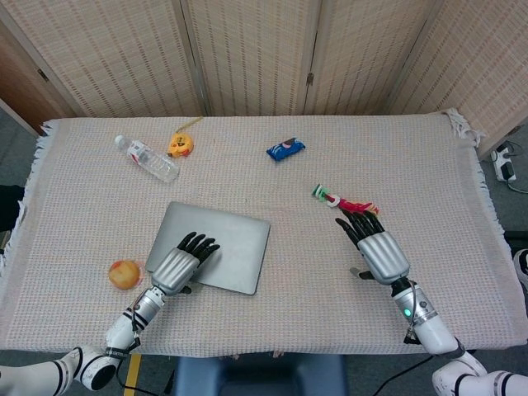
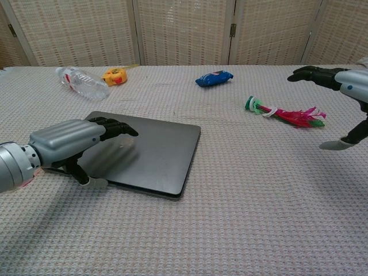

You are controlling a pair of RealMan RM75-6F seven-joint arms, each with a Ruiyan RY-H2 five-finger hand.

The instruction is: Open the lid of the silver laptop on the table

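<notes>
The laptop (image 1: 216,247) lies closed and flat on the table (image 1: 272,190), toward its near-left part, and serves as the landmark here. The left hand (image 1: 178,264) sits over the laptop's near-left corner: in the chest view its fingers (image 2: 115,126) stretch out flat above the lid and its thumb hangs down by the front edge; whether the thumb touches that edge cannot be told. The hand holds nothing and its fingers are extended. An apple (image 1: 124,274) lies just left of the laptop, beside the left forearm. Beyond the laptop's far-left corner lie a bottle (image 1: 146,158) and a yellow tape measure (image 1: 180,145). A blue packet (image 1: 285,149) lies beyond the far-right corner. Well right of the laptop, the right hand (image 1: 375,249) hovers empty, fingers straight and apart, thumb pointing down. A red-and-green toy (image 1: 343,200) lies just past its fingertips.
</notes>
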